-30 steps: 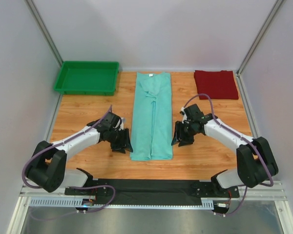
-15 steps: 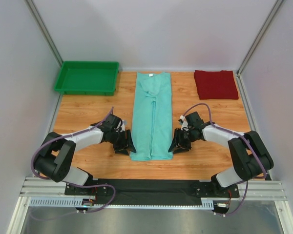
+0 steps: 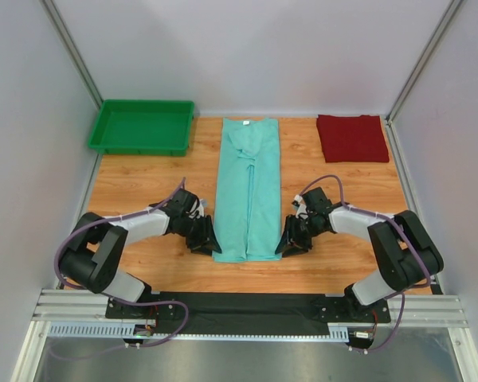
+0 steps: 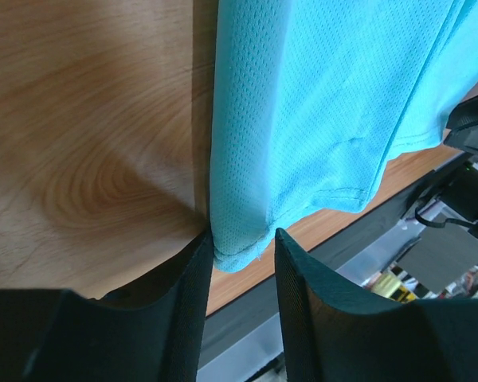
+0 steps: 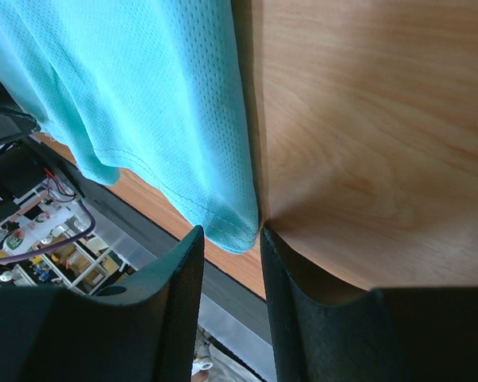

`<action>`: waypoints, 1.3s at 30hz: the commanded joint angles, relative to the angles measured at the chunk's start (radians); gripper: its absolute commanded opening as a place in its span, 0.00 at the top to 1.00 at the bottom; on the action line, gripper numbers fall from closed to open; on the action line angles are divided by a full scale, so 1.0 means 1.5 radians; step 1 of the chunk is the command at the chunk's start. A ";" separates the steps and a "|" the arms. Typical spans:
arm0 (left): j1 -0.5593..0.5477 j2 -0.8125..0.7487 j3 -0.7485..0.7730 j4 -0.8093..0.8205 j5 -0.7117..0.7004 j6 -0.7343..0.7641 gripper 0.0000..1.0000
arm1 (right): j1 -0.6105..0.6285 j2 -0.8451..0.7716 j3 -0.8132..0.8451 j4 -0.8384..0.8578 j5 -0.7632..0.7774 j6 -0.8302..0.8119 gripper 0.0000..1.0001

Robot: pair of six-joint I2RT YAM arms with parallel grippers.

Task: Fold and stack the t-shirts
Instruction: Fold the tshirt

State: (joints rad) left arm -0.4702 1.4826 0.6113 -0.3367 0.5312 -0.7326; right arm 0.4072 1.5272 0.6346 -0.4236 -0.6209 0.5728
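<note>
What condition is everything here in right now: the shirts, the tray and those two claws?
mint t-shirt: folded into a long narrow strip, lying flat.
dark red t-shirt: folded into a small rectangle, lying at the far right.
green tray: empty, at the far left.
left claw: open, fingers either side of the mint t-shirt's near left corner.
right claw: open, fingers either side of its near right corner.

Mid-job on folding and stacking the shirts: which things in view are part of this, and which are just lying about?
Part of the job: mint green t-shirt, folded into a long strip mid-table; dark red t-shirt, folded, far right corner; left gripper and right gripper, jaws open around the strip's near corners.
Lying about: green plastic tray, far left corner.
</note>
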 commanded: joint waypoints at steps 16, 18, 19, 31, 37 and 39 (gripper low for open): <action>-0.015 0.007 -0.060 0.018 -0.001 -0.031 1.00 | -0.002 -0.023 -0.028 0.005 -0.022 0.024 1.00; -0.024 -0.013 -0.067 0.014 0.008 -0.041 1.00 | 0.000 -0.042 -0.031 -0.012 -0.026 0.024 1.00; -0.028 -0.020 -0.066 0.000 0.010 -0.044 1.00 | 0.000 -0.062 -0.030 -0.016 -0.039 0.024 1.00; 0.047 0.088 0.311 -0.095 -0.007 -0.016 1.00 | -0.090 0.096 0.281 -0.116 -0.046 -0.025 1.00; 0.103 0.243 0.523 -0.133 0.013 0.006 1.00 | -0.125 0.240 0.494 -0.185 -0.051 -0.034 1.00; 0.111 0.284 0.557 -0.138 0.014 0.007 1.00 | -0.134 0.270 0.558 -0.201 -0.058 -0.035 1.00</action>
State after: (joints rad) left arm -0.3202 1.8500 1.3682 -0.4873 0.5297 -0.7513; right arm 0.2222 1.8923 1.3697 -0.6548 -0.6834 0.5426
